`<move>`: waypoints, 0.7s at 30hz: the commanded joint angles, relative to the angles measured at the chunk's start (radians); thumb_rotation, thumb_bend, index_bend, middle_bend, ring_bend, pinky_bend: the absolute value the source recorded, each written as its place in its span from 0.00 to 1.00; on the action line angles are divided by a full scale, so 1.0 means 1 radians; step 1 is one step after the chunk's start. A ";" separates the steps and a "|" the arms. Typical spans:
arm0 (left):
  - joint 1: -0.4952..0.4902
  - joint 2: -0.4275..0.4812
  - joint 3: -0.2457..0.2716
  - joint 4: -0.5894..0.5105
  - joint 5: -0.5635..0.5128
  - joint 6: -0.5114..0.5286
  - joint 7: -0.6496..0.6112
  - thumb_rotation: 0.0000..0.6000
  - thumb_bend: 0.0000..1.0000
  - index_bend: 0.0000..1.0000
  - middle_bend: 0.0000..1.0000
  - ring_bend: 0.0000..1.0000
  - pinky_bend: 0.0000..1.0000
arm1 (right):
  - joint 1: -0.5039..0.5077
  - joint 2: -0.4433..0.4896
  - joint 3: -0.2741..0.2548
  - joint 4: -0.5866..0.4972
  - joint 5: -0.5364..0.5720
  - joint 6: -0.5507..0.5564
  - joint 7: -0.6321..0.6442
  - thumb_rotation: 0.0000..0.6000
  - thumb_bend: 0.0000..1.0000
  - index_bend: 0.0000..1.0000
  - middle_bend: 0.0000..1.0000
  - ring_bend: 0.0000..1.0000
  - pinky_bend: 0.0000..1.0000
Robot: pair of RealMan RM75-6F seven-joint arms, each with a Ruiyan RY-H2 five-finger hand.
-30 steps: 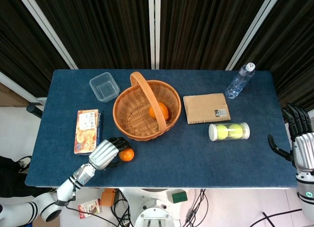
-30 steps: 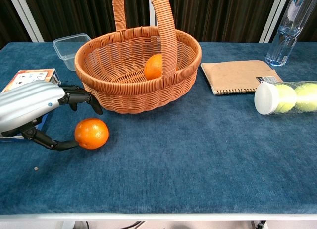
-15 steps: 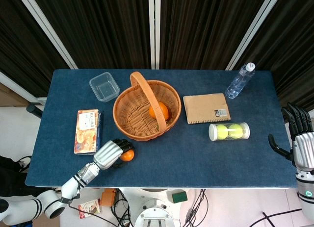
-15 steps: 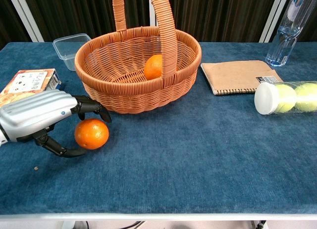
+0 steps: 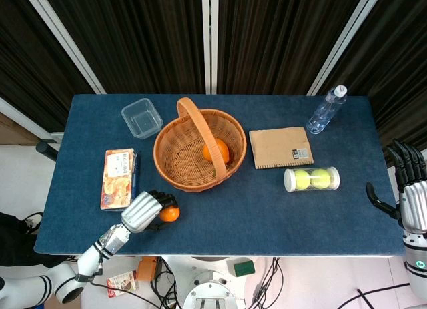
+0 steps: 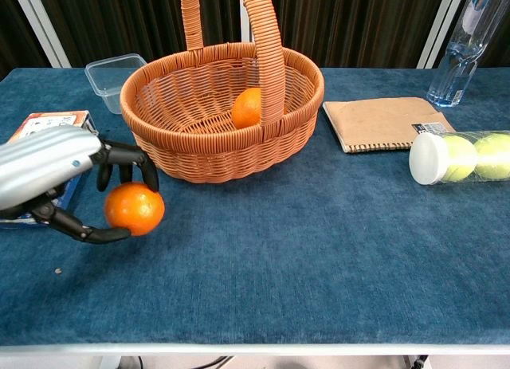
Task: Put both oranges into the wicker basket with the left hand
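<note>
A blue-covered worktop [image 5: 280, 209] is standing before dark curtains with pale uprights. Near its front-left corner the left hand [image 6: 44, 174] is curling its fingers [image 6: 119, 155] over one orange [image 6: 134, 209], thumb hooking beneath, gripping it just clear of the cloth beside the wicker basket [image 6: 223, 158]. The other orange [image 6: 248, 107] is lying inside that basket, its handle arching front to back, while the right hand [image 5: 408, 189] is hanging off the right edge, fingers spread around nothing.

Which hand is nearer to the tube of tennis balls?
The right hand, open off the table's right edge beside the tube. The left hand holds an orange far across.
</note>
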 commanded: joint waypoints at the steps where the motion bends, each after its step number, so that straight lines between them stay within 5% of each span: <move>1: 0.024 0.078 0.003 -0.082 0.046 0.096 -0.009 1.00 0.26 0.52 0.53 0.48 0.56 | 0.000 0.000 0.000 0.000 0.000 0.000 0.000 1.00 0.38 0.00 0.00 0.00 0.00; 5: 0.040 0.182 -0.055 -0.191 0.066 0.215 0.020 1.00 0.26 0.52 0.54 0.49 0.56 | 0.003 0.001 -0.002 -0.005 -0.001 -0.007 0.011 1.00 0.38 0.00 0.00 0.00 0.00; 8: 0.022 0.243 -0.113 -0.254 0.024 0.204 0.033 1.00 0.26 0.53 0.54 0.49 0.56 | 0.006 -0.001 -0.003 -0.008 -0.007 -0.007 0.009 1.00 0.38 0.00 0.00 0.00 0.00; 13: -0.076 0.291 -0.206 -0.304 -0.102 0.023 0.053 1.00 0.26 0.53 0.55 0.49 0.56 | 0.007 0.007 -0.005 -0.028 -0.018 -0.002 0.000 1.00 0.38 0.00 0.00 0.00 0.00; 21: -0.261 0.204 -0.318 -0.246 -0.313 -0.290 0.025 1.00 0.26 0.51 0.52 0.48 0.54 | -0.009 0.040 -0.009 -0.079 -0.038 0.026 -0.030 1.00 0.38 0.00 0.00 0.00 0.00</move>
